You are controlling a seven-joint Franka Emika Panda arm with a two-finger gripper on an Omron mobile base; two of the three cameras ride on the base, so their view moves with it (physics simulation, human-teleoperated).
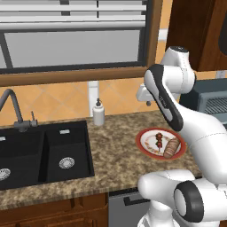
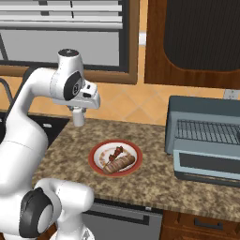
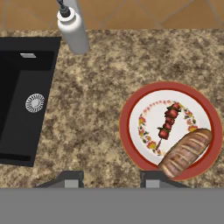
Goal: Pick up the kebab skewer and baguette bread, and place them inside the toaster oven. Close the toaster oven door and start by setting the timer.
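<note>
- Our gripper (image 3: 112,178) hangs above the counter (image 3: 100,131), between the sink (image 3: 22,96) and the plate (image 3: 210,113), touching neither.
- In the hand view we see our two dark fingertips (image 3: 70,178) standing apart with bare counter between them; they hold nothing.
- The kebab skewer (image 3: 168,120) lies on the red-rimmed plate, pointing diagonally across its white middle.
- The baguette bread (image 3: 186,152) lies on the same plate just beside the skewer, with one end over the red rim.
- From the right base view we see the toaster oven (image 2: 206,136) on the counter well to the right of the plate (image 2: 96,154), its wire rack (image 2: 206,132) exposed.
- The toaster oven door (image 2: 208,164) hangs open, folded down in front of the oven.
- A white soap bottle (image 3: 72,28) stands at the back of the counter near the sink's corner.
</note>
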